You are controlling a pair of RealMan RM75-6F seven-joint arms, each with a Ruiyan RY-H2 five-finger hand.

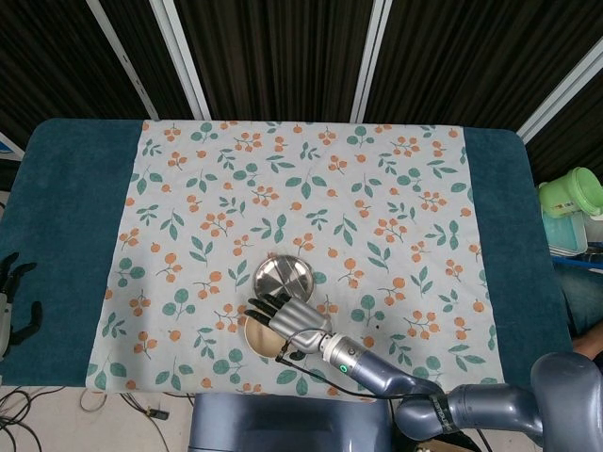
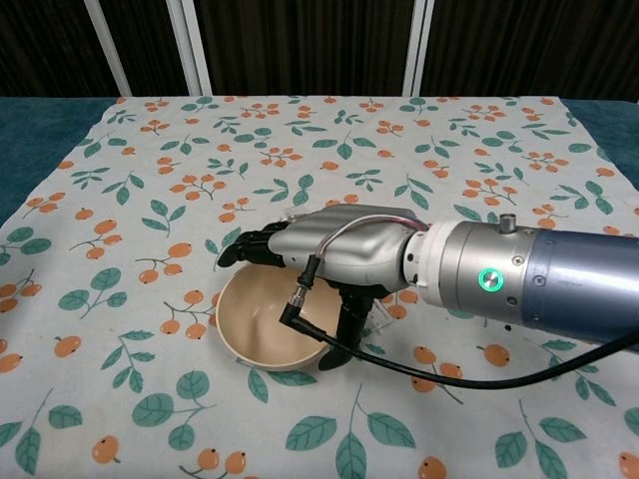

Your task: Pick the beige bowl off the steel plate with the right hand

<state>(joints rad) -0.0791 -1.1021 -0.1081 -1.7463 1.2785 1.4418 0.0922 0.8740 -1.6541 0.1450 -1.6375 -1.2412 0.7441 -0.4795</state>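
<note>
The beige bowl (image 1: 255,335) (image 2: 262,324) stands upright on the floral cloth, just in front of the round steel plate (image 1: 283,276), not on it. My right hand (image 1: 288,320) (image 2: 334,244) hovers palm-down over the bowl's far and right side. Its fingers stretch apart past the far rim, and the thumb (image 2: 345,334) hangs down by the right rim. I see no firm grip on the bowl. In the chest view the hand hides the plate. My left hand (image 1: 13,299) hovers at the far left table edge, fingers apart and holding nothing.
A floral cloth (image 1: 301,179) covers the middle of the teal table cover (image 1: 66,226). A green cup (image 1: 573,192) and plastic tubs stand off the table's right end. A black cable (image 2: 449,371) loops from the right wrist over the cloth.
</note>
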